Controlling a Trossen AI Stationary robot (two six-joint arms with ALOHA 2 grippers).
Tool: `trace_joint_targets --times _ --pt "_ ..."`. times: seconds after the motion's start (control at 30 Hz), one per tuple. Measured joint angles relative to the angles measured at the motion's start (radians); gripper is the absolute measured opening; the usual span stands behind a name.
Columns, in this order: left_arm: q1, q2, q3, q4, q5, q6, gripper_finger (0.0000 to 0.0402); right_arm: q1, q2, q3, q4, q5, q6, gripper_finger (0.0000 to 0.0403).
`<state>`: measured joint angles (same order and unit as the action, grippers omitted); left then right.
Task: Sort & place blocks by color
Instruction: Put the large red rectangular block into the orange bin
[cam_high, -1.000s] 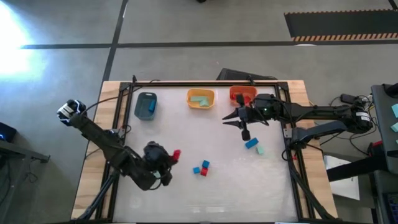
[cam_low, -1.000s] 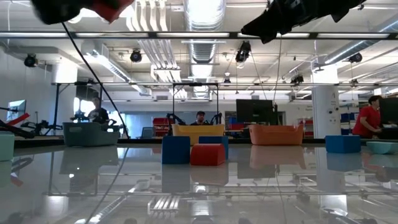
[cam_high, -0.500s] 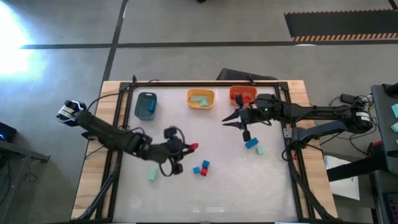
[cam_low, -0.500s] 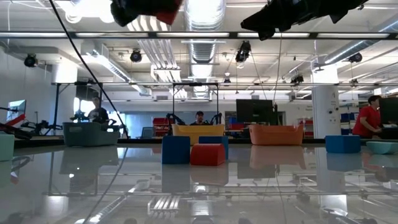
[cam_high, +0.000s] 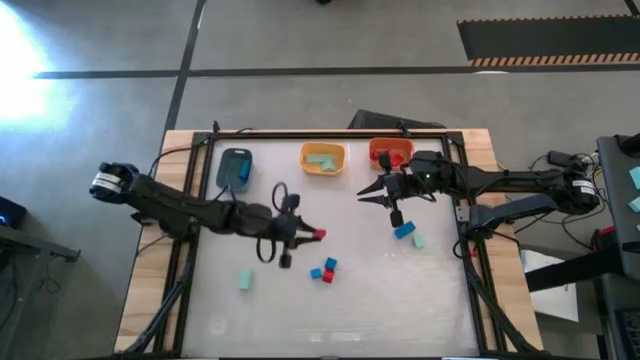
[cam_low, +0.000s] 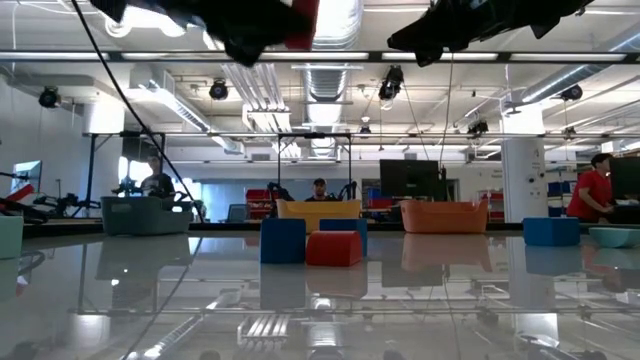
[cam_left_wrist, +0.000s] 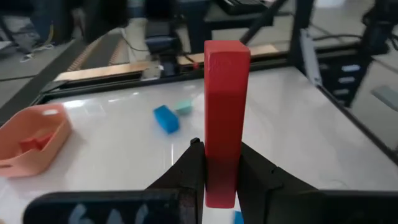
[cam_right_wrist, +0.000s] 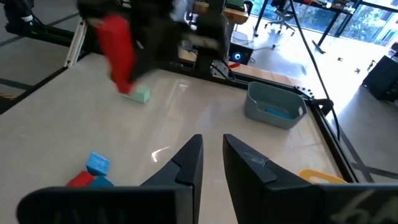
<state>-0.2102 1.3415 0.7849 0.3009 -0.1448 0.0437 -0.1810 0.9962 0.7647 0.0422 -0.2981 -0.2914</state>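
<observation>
Left wrist view: the left gripper (cam_left_wrist: 222, 163) is clenching a tall red bar (cam_left_wrist: 225, 118) upright above the table (cam_high: 380, 300) middle. Beyond it, a blue block (cam_left_wrist: 165, 118) and teal block (cam_left_wrist: 183, 107) are lying touching. Farther off, the right gripper (cam_high: 373, 192) is hovering, fingers slightly parted, gripping nothing, near the orange bin (cam_high: 390, 152).

No text, label, brand, number or sign can be read in any view. Pale marks on the dark bar at the base of the left gripper (cam_left_wrist: 222, 169) are too blurred to make out.
</observation>
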Motion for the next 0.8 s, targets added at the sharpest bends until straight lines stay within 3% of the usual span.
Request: trace_joint_targets --times 0.27,0.8 --pt "0.191 0.000 -0.186 0.325 0.145 -0.011 0.0042 0.000 0.000 0.000 0.000 0.002 -0.011 0.0052" --pt "0.237 -0.001 -0.229 0.362 0.162 -0.011 0.0042 0.000 0.008 -0.006 0.012 -0.002 -0.027 0.0052"
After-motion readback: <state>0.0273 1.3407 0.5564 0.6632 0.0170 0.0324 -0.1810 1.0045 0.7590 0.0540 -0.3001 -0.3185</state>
